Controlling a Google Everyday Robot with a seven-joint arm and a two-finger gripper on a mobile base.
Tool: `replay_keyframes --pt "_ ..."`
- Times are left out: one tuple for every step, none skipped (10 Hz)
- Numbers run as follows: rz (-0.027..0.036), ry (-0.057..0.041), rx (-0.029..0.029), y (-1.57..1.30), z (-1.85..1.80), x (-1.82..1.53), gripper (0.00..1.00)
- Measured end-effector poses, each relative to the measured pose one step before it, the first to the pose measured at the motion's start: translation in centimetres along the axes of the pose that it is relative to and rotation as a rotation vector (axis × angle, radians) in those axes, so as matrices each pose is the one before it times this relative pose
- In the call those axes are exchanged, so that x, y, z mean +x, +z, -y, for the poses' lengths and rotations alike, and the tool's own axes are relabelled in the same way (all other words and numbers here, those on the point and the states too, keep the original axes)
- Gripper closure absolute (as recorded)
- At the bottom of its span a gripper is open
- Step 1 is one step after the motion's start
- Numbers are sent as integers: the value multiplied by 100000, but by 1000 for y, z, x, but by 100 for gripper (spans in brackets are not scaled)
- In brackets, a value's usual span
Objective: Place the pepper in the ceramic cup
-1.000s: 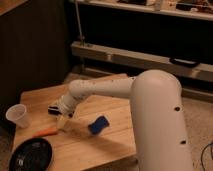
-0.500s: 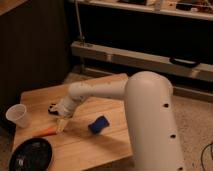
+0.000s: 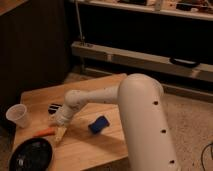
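The pepper (image 3: 44,132) is a small orange tapered piece lying on the wooden table (image 3: 85,145) near its left front. The ceramic cup (image 3: 17,115) is a whitish tapered cup standing upright at the table's left edge, left and a little behind the pepper. My white arm reaches from the right across the table. My gripper (image 3: 60,133) hangs low over the table just right of the pepper, its pale fingertips close to the pepper's right end. It holds nothing that I can see.
A blue block (image 3: 99,124) lies right of the gripper. A black round dish (image 3: 31,155) sits at the front left corner. A small dark object (image 3: 54,108) lies behind the gripper. Dark shelving stands beyond the table.
The arm has swung left and forward, and the gripper has come down closer to the pepper. The pepper, cup and block have not moved.
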Motion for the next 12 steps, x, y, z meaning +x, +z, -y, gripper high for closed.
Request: replay_keyframes --pt "-233 1122 -230 650 -339 670 20" --pt "-62 1038 903 620 -177 705 20" --pt "366 1017 2126 93 171 453 20" --pt "-73 -276 -47 14 41 -93 22" --pt "-136 -104 -182 -36 -54 40 28" --pt "-125 -230 -117 -66 -3 -65 40" --pt "-44 2 -10 -32 -6 23 48" --pt "-25 -49 -155 -8 -40 -1 59" --pt "-9 -63 29 -35 14 -1 68" --pt "-25 129 202 -194 27 81 79" --pt "1 78 104 -148 19 43 87" --pt "37 -24 -4 -186 2 -39 96"
